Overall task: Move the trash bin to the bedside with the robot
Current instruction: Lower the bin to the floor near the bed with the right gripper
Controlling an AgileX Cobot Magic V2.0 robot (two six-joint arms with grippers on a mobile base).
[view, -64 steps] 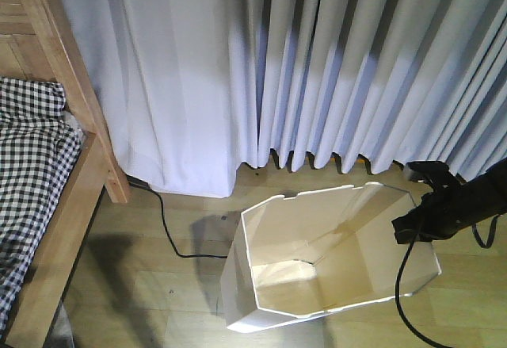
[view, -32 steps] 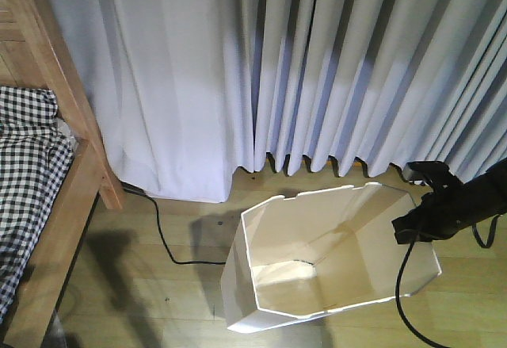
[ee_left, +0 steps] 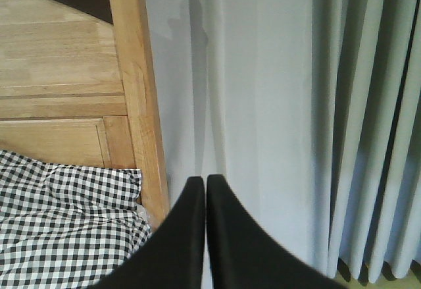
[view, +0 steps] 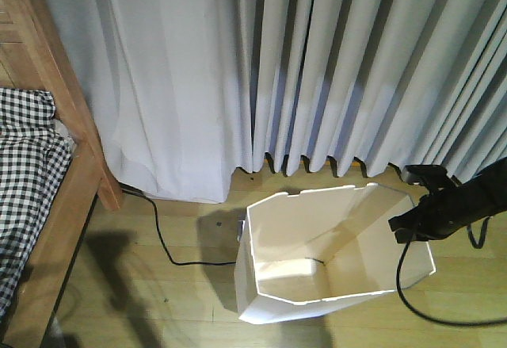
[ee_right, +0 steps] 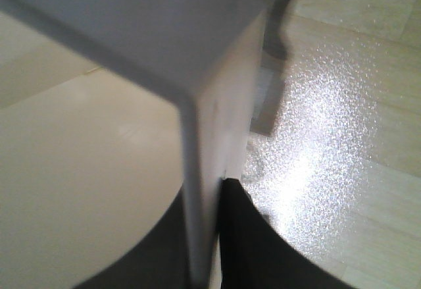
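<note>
Quick headcount: two end effectors, the left end effector point(ee_left: 206, 193) and the right end effector point(view: 405, 227). One trash bin point(view: 293, 225), right at the right end effector. One bed point(view: 59, 205), well off to that one's left. Two black cables: a floor cable point(view: 162, 237) and a trailing cable point(view: 398, 281) below it.

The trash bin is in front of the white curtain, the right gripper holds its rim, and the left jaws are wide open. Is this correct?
No. The left gripper has its jaws shut, tips together on nothing, as the left wrist view shows. The rest holds: the trash bin is before the curtain, the right gripper on its rim.
</note>
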